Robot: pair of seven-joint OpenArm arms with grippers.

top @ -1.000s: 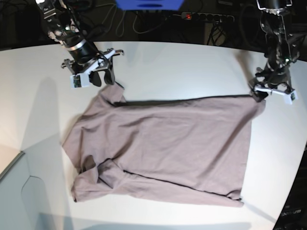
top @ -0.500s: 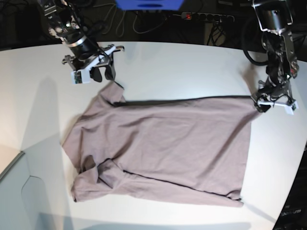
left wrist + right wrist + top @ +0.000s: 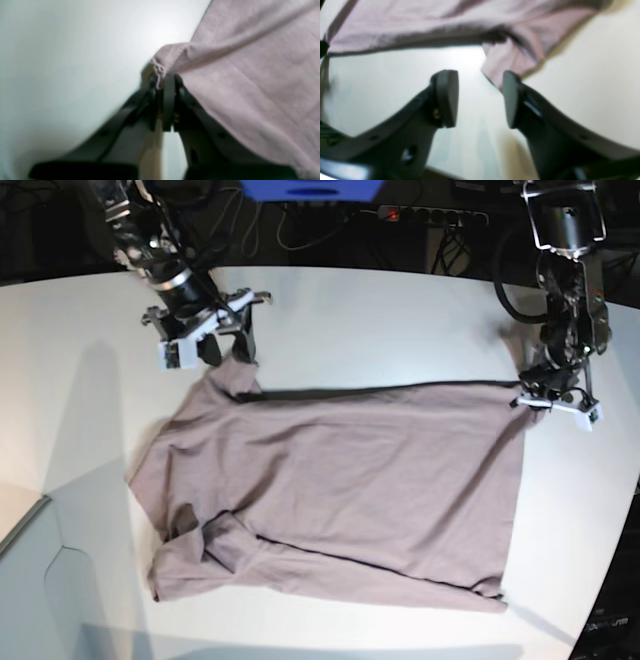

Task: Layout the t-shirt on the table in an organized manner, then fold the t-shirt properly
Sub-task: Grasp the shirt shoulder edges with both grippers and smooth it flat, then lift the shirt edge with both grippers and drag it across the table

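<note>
Plain dusty mauve-brown short-sleeved t-shirt (image 3: 340,480) of thin soft fabric lying flat on the glossy white table (image 3: 400,320), long axis running from the right hand across to the left hand, sleeves and neck end toward the right hand, hem end toward the left hand. Left hand (image 3: 163,82) pressed together, pinching the hemmed corner of the fabric, cloth spreading away to one side of it. Right hand (image 3: 480,97) spread wide, hovering over bare table just short of a sleeve tip, one finger (image 3: 511,97) close beside that tip; contact cannot be told. Nearer sleeve rumpled, folded over itself.
</note>
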